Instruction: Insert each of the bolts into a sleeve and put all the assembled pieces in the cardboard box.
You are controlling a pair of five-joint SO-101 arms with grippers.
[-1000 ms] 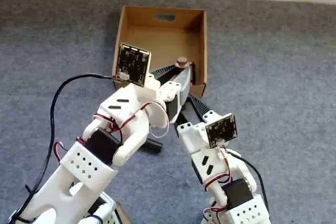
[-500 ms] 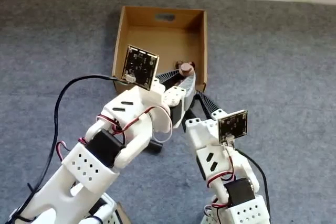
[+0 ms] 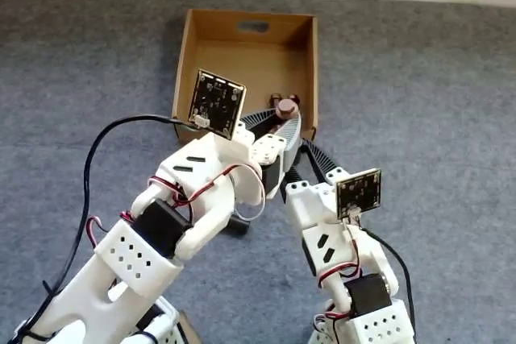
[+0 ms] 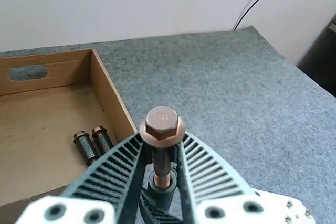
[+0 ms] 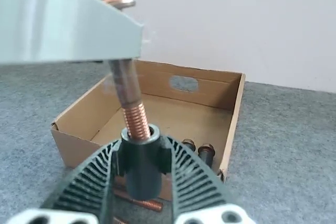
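Observation:
A copper bolt (image 4: 163, 124) stands upright with my left gripper (image 4: 163, 145) shut on its shank. Its threaded end (image 5: 137, 121) sits in the top of a dark sleeve (image 5: 140, 169), which my right gripper (image 5: 140, 156) is shut on. From above, the bolt head (image 3: 285, 108) shows at the near right corner of the cardboard box (image 3: 314, 62), with both grippers meeting beneath it. Two assembled pieces (image 4: 92, 142) lie inside the box by its near wall; they appear again in the right wrist view (image 5: 197, 149).
A loose copper bolt (image 5: 139, 201) lies on the grey carpet in front of the box. A black sleeve (image 3: 235, 223) lies on the carpet under the left arm. A black cable (image 3: 97, 151) loops to the left. Open carpet lies right of the box.
Both grippers have shifted a little right, carrying bolt and sleeve together. Little has changed over the last half second.

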